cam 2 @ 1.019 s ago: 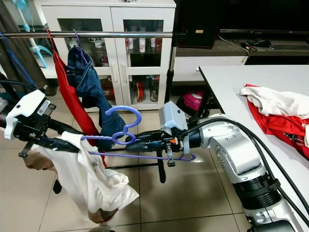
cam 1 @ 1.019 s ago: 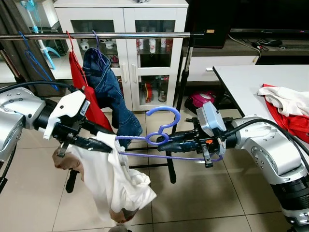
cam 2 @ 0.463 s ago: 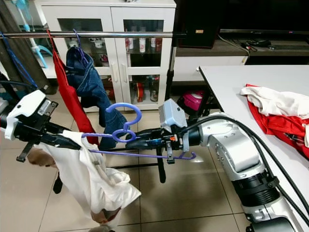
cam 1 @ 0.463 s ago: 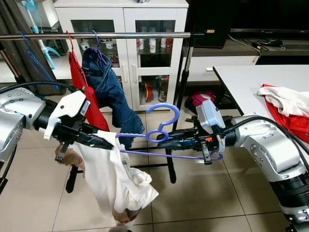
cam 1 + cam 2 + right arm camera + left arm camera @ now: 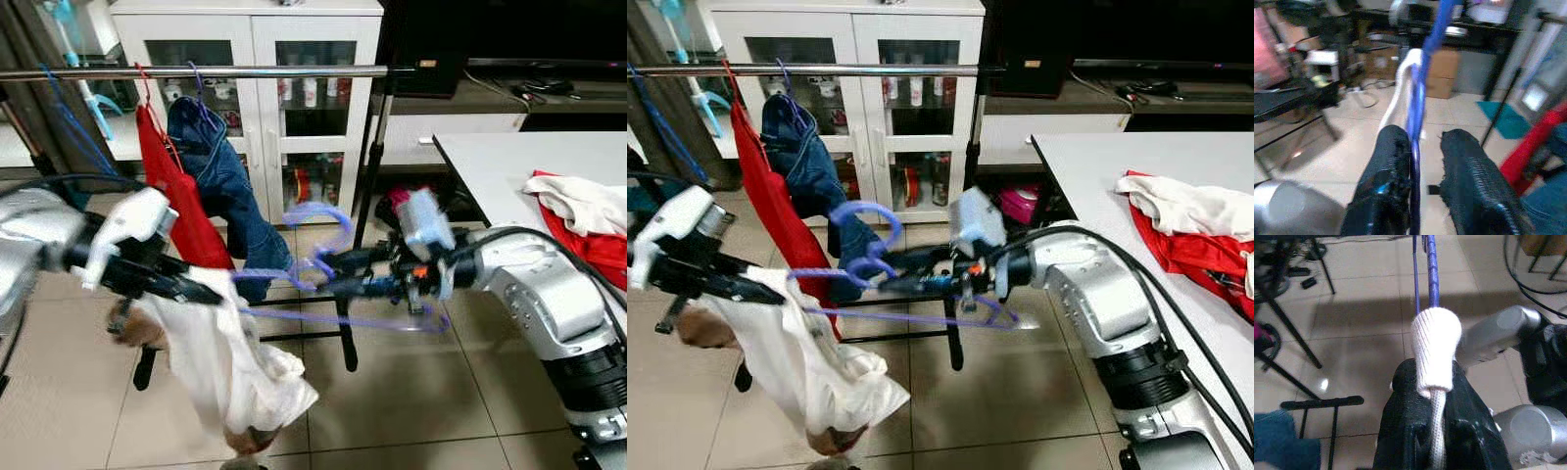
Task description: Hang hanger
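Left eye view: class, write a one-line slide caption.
One pincer carries a purple hanger with a white garment before the clothes rail.

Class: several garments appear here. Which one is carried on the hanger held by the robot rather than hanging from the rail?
The white garment, draped on the purple hanger between both end effectors; the red garment and jeans hang from the rail.

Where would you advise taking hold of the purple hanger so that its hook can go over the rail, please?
Grip the purple hanger at the neck just below its hook, coming in from the robot's right, where the right end effector is. That probably leaves the open hook free above the fingers to drop over the rail, while the left end effector steadies the shoulder carrying the white garment.
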Controlling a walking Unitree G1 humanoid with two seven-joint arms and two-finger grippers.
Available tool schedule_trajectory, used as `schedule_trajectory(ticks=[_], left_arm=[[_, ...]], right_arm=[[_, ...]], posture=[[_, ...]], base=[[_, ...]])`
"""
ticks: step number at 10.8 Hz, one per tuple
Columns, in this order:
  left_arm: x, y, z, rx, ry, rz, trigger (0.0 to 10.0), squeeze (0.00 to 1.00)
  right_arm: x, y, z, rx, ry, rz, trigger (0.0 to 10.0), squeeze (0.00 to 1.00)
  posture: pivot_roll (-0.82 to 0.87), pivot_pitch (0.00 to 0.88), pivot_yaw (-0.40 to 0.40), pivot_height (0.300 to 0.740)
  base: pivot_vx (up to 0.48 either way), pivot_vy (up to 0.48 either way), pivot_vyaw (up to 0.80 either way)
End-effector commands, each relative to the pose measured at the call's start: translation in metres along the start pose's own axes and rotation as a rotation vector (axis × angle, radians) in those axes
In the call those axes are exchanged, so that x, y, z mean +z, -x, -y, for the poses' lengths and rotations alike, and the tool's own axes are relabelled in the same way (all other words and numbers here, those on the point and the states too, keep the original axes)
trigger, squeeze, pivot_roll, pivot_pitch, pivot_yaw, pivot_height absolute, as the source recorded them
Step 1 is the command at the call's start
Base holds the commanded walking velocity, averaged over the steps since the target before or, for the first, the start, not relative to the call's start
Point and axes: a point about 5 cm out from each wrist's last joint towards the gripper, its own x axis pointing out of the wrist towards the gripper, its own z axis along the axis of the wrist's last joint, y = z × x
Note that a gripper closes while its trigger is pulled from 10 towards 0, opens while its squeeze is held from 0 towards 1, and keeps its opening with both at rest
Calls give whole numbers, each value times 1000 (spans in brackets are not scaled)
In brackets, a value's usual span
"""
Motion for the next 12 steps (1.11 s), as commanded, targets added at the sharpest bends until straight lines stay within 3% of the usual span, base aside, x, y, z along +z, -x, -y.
schedule_trajectory(ticks=[1,2,3,5,7,9,10,11,12], left_arm=[[1,8,-1,38,-3,6,0,0],[-4,12,-2,84,18,3,0,0],[-8,14,-4,117,31,0,0,0],[-17,19,-9,194,61,-3,0,0],[-14,23,-18,284,47,36,0,0],[6,24,-27,321,14,131,0,0],[11,22,-26,299,0,140,0,0],[19,19,-24,269,-27,158,0,0],[28,19,-24,263,-51,180,0,0]], right_arm=[[5,4,4,-30,17,15,10000,1000],[5,9,8,-91,14,19,10000,365],[6,13,11,-137,0,36,10000,0],[11,21,11,-196,-41,84,10000,0],[13,20,-7,-107,-45,122,10000,0],[6,2,-23,-43,-111,118,10000,0],[-2,-11,-22,-90,-137,94,10000,251],[-14,-29,-11,-236,-121,57,10000,1000],[-9,-42,-4,-318,-89,91,10000,1000]], posture=[[28,0,15,740],[28,0,16,740],[28,0,19,740],[26,0,23,740],[24,0,24,740],[21,0,29,740],[22,0,32,740],[29,0,35,740],[32,0,35,740]], base=[[0,0,0],[0,0,0],[0,0,0],[0,0,0],[0,0,0],[0,0,0],[0,0,0],[0,0,0],[0,0,0]])
